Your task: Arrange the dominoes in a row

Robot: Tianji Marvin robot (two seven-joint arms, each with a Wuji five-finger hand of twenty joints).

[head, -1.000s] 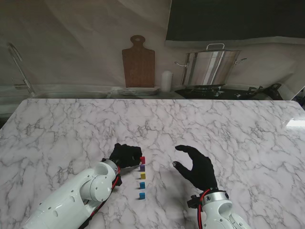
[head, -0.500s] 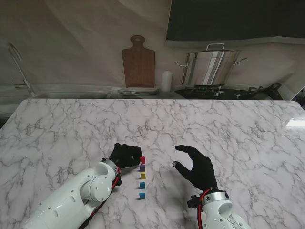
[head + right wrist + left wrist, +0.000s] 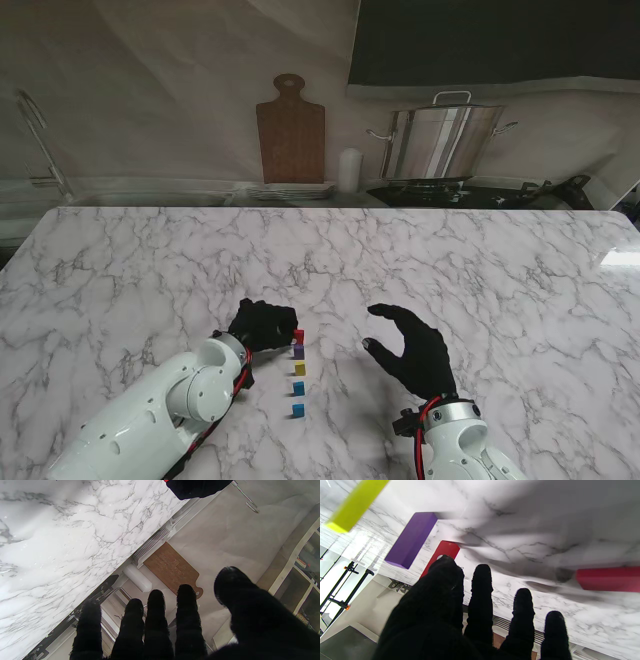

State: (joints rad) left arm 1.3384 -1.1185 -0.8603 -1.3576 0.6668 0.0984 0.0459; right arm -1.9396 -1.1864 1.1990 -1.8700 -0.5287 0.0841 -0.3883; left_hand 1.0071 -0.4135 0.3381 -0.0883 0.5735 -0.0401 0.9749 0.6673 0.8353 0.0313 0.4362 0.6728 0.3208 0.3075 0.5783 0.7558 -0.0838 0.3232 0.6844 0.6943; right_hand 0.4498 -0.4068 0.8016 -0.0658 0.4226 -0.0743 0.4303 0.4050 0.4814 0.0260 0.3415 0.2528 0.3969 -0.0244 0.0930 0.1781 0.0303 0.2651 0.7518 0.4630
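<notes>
On the left, the left hand (image 3: 262,325) is at the far end of the row of dominoes, its fingers (image 3: 481,587) touching the red domino (image 3: 299,335) – I cannot tell if it is pinched or only touched. The row runs toward me: purple domino (image 3: 298,352), yellow domino (image 3: 299,369), two blue dominoes (image 3: 298,388). A careless pull away could tip the red one, and it would knock the others in a chain. Another red domino (image 3: 607,578) lies flat on the counter (image 3: 500,280). On the right, the right hand (image 3: 412,350) hovers wide, holding nothing. No writing can be read anywhere.
</notes>
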